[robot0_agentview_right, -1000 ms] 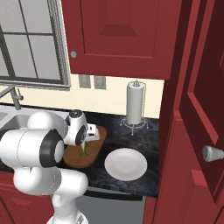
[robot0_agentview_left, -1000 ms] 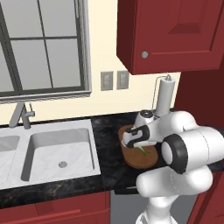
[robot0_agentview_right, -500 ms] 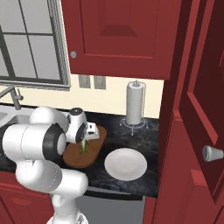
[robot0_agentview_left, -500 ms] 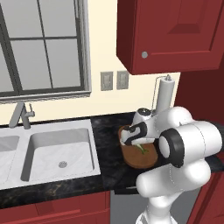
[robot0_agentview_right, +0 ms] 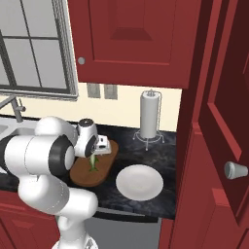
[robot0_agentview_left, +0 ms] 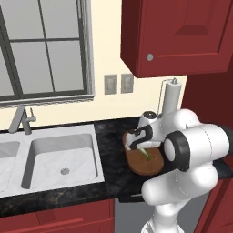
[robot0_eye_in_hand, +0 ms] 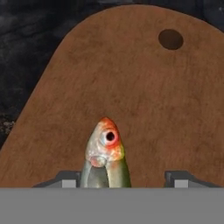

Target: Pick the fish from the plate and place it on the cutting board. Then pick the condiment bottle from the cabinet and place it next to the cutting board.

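The gripper (robot0_eye_in_hand: 118, 183) hangs low over the cutting board (robot0_eye_in_hand: 131, 92), and in the hand view its two fingers (robot0_eye_in_hand: 65, 181) stand apart, one on each side of the fish (robot0_eye_in_hand: 106, 155) with a clear gap between the fish and the finger on the other side, so the fingers are open and not clamped on anything. The fish points its reddish head away from the hand toward the board's round hanging hole, and its body lies between the finger tips; whether it rests flat on the wood or leans against a finger cannot be told.

In the right base view the fish (robot0_agentview_right: 93, 162) shows as a small greenish sliver on the cutting board (robot0_agentview_right: 92, 170), just under the gripper (robot0_agentview_right: 93, 154). The white plate (robot0_agentview_right: 139, 182) lies bare on the dark speckled surface (robot0_agentview_right: 160, 151), just beside the board on its right and not touching it. A paper towel roll (robot0_agentview_right: 150, 115) stands upright on its wire holder behind the plate, near the wall. The tall red cabinet (robot0_agentview_right: 214, 146) rises at the right edge, one door with a round silver knob (robot0_agentview_right: 236, 170) swung toward the camera.

In the left base view the board (robot0_agentview_left: 145, 161) lies right of the white sink (robot0_agentview_left: 61, 157), with the gripper (robot0_agentview_left: 141, 144) above it.
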You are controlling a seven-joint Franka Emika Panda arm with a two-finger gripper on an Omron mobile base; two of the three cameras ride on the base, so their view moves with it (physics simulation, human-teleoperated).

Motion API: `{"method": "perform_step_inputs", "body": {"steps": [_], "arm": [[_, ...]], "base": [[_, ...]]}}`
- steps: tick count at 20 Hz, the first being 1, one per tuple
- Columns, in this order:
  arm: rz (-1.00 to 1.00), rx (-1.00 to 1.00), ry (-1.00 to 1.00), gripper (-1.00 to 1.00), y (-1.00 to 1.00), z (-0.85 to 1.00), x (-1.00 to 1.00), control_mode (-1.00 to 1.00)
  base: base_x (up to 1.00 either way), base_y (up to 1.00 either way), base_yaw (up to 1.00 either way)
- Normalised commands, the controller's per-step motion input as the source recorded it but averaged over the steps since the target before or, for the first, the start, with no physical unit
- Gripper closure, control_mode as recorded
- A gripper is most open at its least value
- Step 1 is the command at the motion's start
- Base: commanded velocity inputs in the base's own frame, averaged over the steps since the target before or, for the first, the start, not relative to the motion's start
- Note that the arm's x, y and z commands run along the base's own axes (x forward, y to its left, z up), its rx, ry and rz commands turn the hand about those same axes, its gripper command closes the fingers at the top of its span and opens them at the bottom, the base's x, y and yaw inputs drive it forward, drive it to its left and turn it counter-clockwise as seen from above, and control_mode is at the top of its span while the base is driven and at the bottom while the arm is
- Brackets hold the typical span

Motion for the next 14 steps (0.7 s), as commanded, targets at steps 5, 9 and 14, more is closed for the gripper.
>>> {"method": "perform_step_inputs", "body": {"steps": [5, 9, 14], "arm": [[0.0, 0.0, 0.0, -1.0, 0.0, 0.02, 0.0, -1.0], [0.0, 0.0, 0.0, -1.0, 0.01, 0.2, -0.14, -1.0], [0.0, -0.02, -0.03, -1.0, 0.01, 0.28, -0.23, -1.0]], "base": [[0.0, 0.0, 0.0], [0.0, 0.0, 0.0], [0.0, 0.0, 0.0]]}}
